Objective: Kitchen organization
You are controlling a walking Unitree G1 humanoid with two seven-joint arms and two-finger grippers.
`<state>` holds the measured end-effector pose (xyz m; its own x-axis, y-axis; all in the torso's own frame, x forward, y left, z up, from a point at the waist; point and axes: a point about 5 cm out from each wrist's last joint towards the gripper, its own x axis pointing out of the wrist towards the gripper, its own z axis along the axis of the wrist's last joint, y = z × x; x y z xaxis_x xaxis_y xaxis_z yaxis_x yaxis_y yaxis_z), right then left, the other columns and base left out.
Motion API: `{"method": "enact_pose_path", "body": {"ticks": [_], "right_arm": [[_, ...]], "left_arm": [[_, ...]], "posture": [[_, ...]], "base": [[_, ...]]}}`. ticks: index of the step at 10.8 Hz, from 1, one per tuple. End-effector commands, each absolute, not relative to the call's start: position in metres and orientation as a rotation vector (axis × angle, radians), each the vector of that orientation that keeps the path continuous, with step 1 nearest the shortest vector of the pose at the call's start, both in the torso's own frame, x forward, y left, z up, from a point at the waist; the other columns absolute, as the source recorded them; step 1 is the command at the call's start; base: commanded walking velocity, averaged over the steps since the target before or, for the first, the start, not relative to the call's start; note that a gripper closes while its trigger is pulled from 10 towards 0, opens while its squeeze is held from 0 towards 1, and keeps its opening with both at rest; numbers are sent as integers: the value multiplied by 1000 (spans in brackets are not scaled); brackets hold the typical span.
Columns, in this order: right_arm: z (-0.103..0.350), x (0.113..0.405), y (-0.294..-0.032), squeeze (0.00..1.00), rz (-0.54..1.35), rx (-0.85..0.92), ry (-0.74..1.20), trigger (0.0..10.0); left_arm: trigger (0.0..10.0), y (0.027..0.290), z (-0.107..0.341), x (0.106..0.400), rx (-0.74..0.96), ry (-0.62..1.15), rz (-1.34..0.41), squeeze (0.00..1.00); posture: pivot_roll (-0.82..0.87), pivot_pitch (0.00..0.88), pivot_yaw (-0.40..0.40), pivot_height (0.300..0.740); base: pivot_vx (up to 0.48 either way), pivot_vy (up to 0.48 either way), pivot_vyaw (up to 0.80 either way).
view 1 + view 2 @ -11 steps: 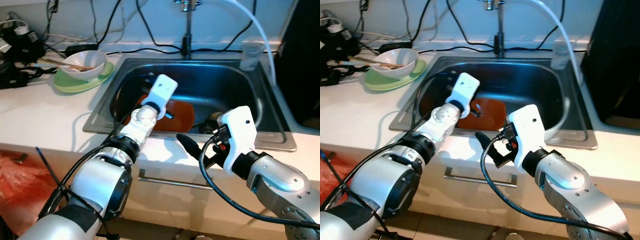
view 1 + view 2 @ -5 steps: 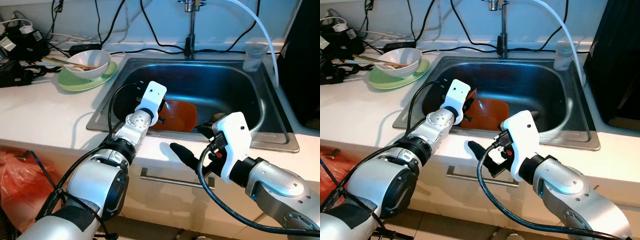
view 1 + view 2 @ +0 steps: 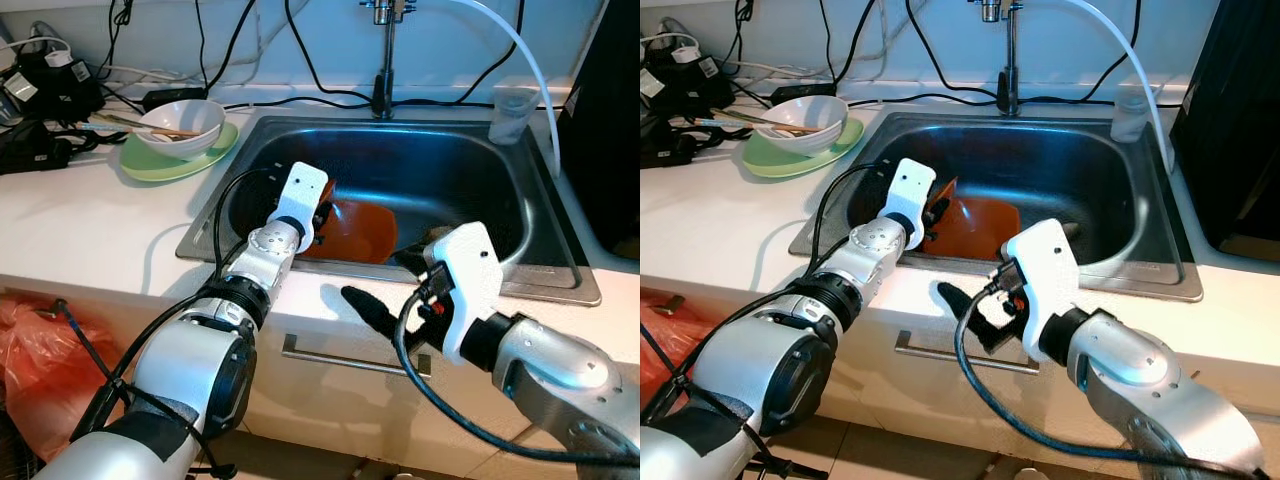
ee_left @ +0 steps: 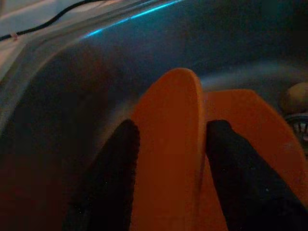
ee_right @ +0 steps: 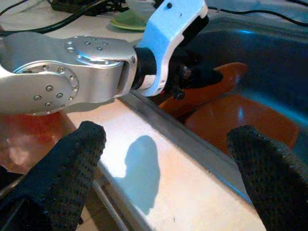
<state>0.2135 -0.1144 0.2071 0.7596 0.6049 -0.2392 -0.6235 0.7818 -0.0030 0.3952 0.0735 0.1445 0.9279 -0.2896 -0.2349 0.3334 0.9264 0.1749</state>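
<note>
My left gripper (image 3: 322, 212) reaches into the steel sink (image 3: 480, 170) and is shut on the rim of an orange plate (image 4: 168, 159), which stands tilted on edge between its black fingers (image 4: 115, 159). A second orange plate (image 3: 365, 230) lies flat on the sink floor beneath it. My right gripper (image 5: 168, 144) hovers open over the white counter's front edge (image 3: 330, 300), just in front of the sink, with nothing between its fingers (image 5: 82, 144).
A faucet (image 3: 382, 60) and white hose (image 3: 520, 60) stand behind the sink. To the left, a white bowl (image 3: 182, 122) with chopsticks sits on a green plate (image 3: 150, 165) among cables. A clear cup (image 3: 510, 108) stands at the far right corner. A beige lump (image 4: 296, 96) lies by the drain.
The left gripper has moved left and down into the sink and the orange plate's edge has tipped up between its fingers. The right gripper has sunk slightly toward the counter edge.
</note>
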Motion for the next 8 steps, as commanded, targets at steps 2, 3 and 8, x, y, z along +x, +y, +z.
{"method": "enact_pose_path", "body": {"ticks": [2, 3, 8], "right_arm": [[208, 219, -113, 0, 689, -91, 220, 10000], [208, 223, -113, 0, 688, -97, 211, 10000], [210, 240, -111, 0, 694, -112, 163, 10000]], "left_arm": [[10000, 79, 143, 396, 175, 229, -311, 1000], [10000, 77, 144, 396, 157, 228, -320, 1000], [10000, 68, 163, 400, 56, 171, -374, 1000]], "posture": [[-304, 0, 97, 740], [-297, 0, 103, 740], [-253, 0, 109, 740]], "base": [[0, 0, 0], [0, 0, 0], [0, 0, 0]]}}
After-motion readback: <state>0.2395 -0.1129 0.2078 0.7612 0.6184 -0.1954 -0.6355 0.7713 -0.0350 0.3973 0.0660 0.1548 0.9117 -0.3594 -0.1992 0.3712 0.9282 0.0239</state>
